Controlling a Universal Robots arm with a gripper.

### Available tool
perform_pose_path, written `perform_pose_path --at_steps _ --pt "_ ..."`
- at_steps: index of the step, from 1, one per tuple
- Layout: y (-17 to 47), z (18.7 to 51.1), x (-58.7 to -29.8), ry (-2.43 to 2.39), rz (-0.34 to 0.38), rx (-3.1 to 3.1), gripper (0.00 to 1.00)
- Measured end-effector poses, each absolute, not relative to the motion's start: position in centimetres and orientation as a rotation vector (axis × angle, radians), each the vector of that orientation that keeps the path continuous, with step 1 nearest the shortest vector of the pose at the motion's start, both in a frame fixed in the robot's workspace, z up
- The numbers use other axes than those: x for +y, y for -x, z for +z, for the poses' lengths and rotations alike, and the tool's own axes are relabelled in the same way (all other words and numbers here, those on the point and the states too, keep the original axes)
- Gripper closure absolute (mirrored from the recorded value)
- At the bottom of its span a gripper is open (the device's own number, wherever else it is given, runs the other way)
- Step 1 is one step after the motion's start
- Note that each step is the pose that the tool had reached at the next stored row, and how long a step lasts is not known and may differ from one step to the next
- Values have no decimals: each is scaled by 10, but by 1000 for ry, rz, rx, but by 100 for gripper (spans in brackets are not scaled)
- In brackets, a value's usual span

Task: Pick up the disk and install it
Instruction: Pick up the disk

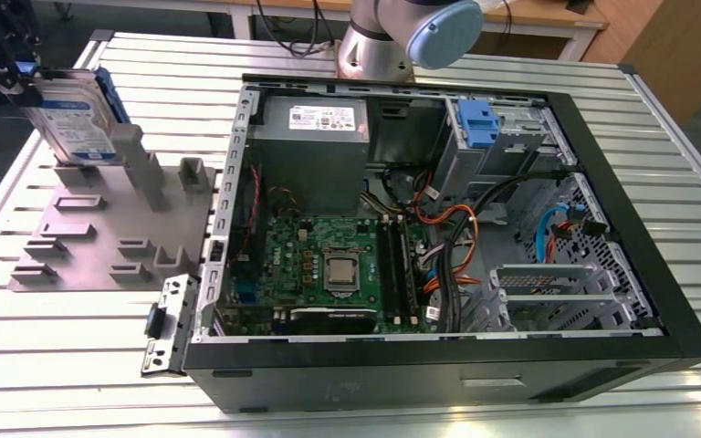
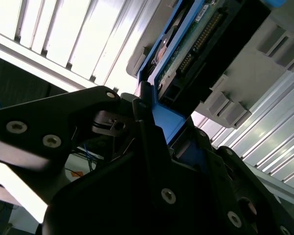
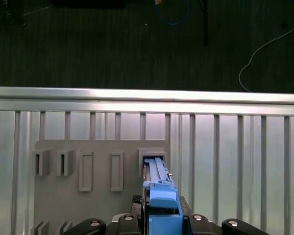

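Observation:
The disk [image 1: 77,119], a silver drive with a white-and-blue label and blue rails, stands on edge in a slot of the grey holder plate [image 1: 95,246] at the exterior view's far left. My black gripper [image 1: 10,66] sits on the disk's upper corner. In the second wrist view a black finger [image 2: 146,110] presses against the blue rail [image 2: 167,120], with the disk's circuit board [image 2: 196,36] beyond it. In the first wrist view the blue rail [image 3: 159,196] runs between my gripper's [image 3: 159,218] jaws down into the holder slot [image 3: 152,161].
An open computer case [image 1: 643,228] lies on the slatted aluminium table [image 1: 643,100], to the exterior view's right of the holder. Its metal drive cage with a blue latch [image 1: 478,123] is at the far corner. The arm's base [image 1: 387,41] stands behind the case. A loose bracket [image 1: 165,324] lies beside the case.

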State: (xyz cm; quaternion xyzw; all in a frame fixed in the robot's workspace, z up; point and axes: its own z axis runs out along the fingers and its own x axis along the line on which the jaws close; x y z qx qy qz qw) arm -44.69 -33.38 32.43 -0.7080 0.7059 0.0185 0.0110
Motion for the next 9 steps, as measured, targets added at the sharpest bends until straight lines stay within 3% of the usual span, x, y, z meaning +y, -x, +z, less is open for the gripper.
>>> perform_pose_path --at_steps 9 --pt "446 326 -334 2209 58 2202 64"
